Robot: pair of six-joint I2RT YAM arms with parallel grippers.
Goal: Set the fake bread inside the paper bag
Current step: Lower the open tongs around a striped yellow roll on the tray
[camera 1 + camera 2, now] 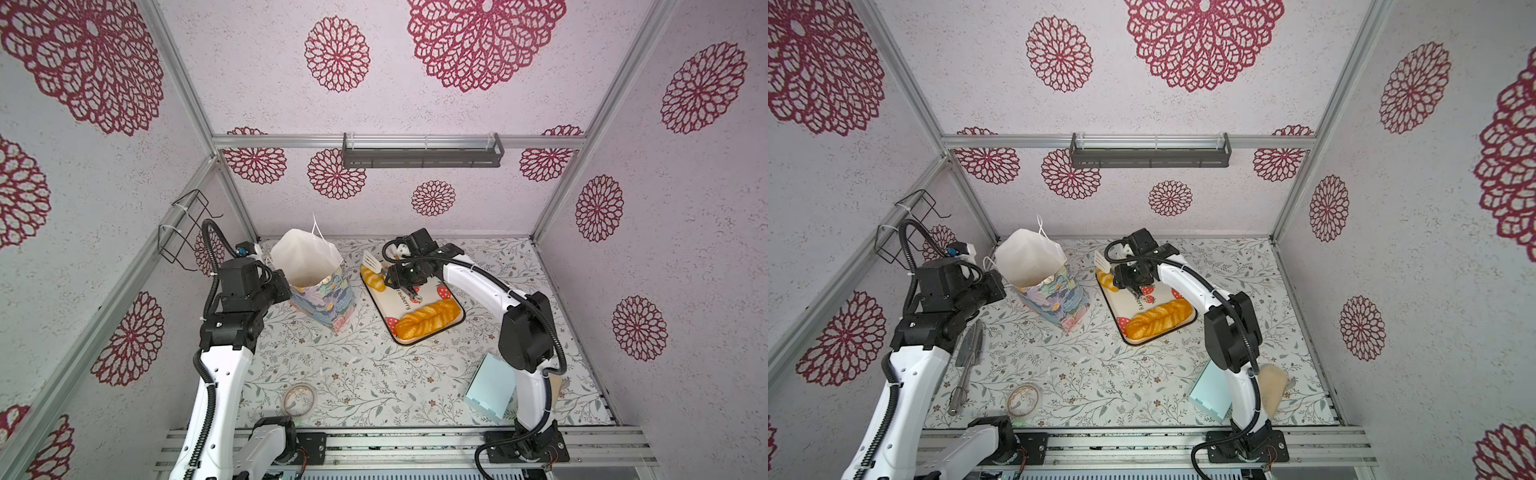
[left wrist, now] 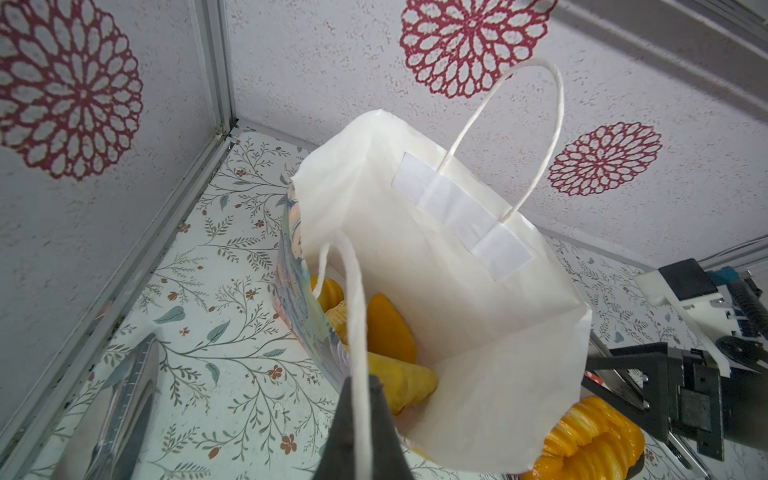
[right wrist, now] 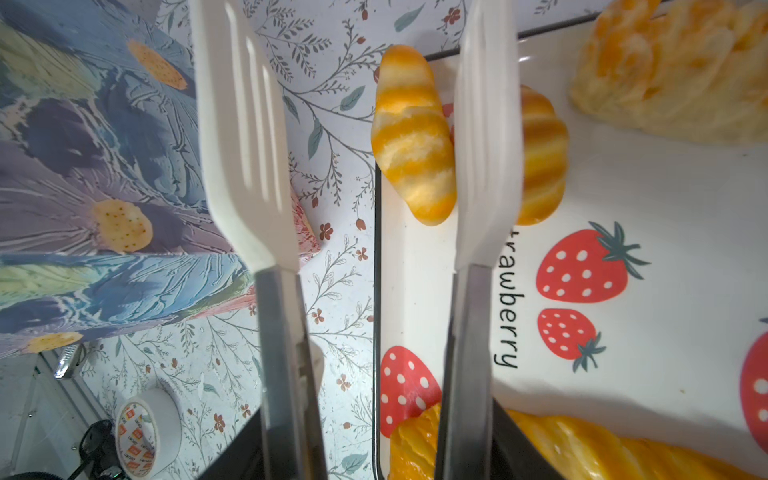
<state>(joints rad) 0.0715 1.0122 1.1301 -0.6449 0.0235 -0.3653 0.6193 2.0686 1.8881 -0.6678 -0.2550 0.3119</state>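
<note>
On the bench (image 1: 374, 374) the bag (image 1: 324, 299) stands beside the tray (image 3: 665, 187) with some bread (image 2: 390, 332) inside it. The left hand (image 2: 365, 432) is clamped on its string handle (image 2: 357, 316). The loaf (image 1: 430, 318) and two croissants wait on the tray. The right hand (image 1: 407, 279) grips tongs (image 3: 245, 124), blades apart around one croissant (image 3: 411, 137). Glossy bread may squirt from a closing pinch, and tugging the handle could tip the bag.

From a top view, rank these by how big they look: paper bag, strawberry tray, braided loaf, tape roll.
1. paper bag and strawberry tray: they look about alike. The bag stands tall, nearer the camera, so I won't rank them.
2. braided loaf
3. tape roll
</note>
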